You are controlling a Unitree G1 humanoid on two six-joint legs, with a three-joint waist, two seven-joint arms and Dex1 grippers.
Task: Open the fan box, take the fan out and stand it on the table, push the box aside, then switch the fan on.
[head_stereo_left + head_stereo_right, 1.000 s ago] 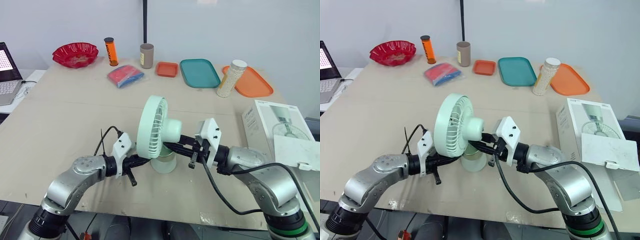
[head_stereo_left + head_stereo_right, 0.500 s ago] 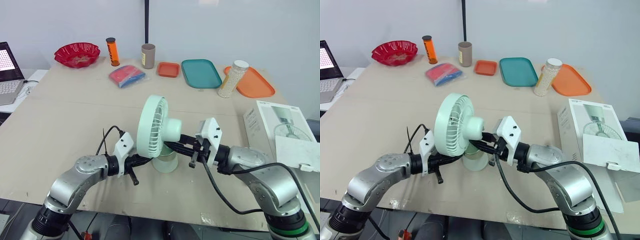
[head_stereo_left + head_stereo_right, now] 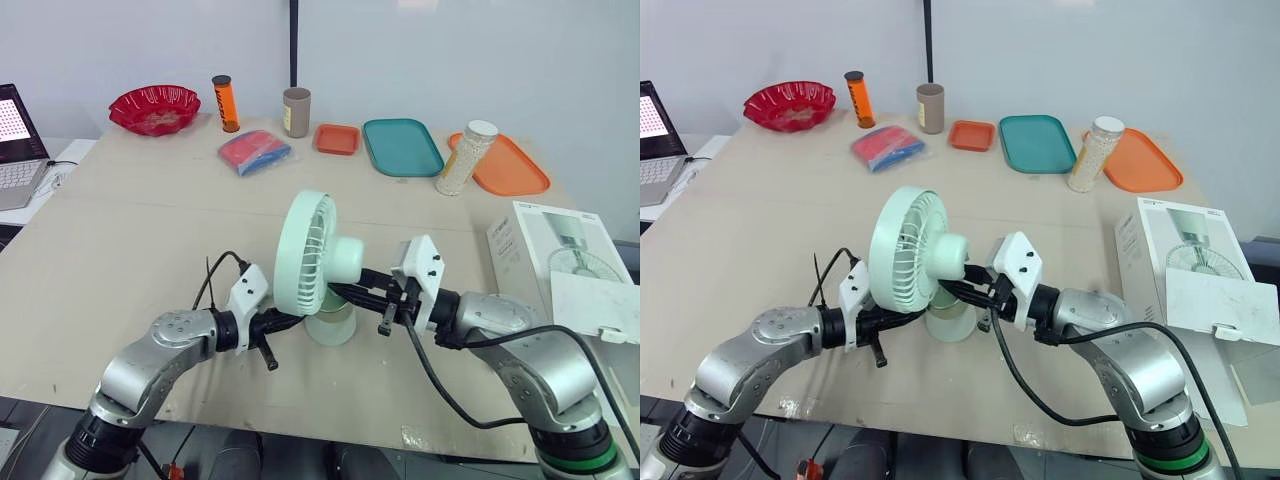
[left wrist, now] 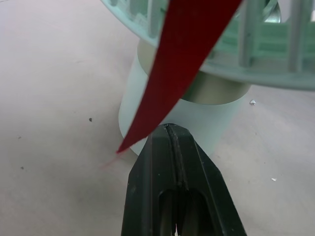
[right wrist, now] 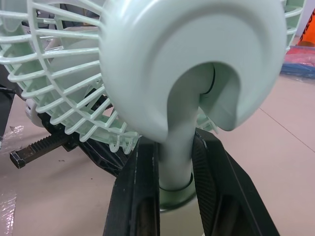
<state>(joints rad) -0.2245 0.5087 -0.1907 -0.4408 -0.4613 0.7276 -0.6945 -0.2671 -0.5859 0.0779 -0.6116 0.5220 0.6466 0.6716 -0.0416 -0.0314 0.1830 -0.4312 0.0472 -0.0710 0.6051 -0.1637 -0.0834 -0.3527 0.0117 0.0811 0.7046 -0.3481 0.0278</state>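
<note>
Beige tabletop (image 3: pixel 130 230) is carrying everything, and I'm working near its front edge. I'm pinching the fan (image 3: pixel 305 255) with my right gripper (image 5: pixel 174 147), one finger each side of the neck (image 5: pixel 179 123), both touching. My read: that's bracing it so it isn't tipping or sliding when the switch gets poked. I'm keeping my left gripper (image 4: pixel 170 130) pressed together with a thin red strip in it, tip aiming at the fan's round base (image 4: pixel 187 123), just beside it. Contact: can't tell. Fan is standing upright between both grippers, grille facing my left. Running or not: can't tell. Further right, the fan box (image 3: pixel 560 260) is lying near the edge, well apart from the fan, so push-aside is looking done. Teal tray (image 3: pixel 403 146), bottle (image 3: pixel 462 157), cup (image 3: pixel 294 111) and red bowl (image 3: pixel 153 108) are sitting along the far side, out of the way.
</note>
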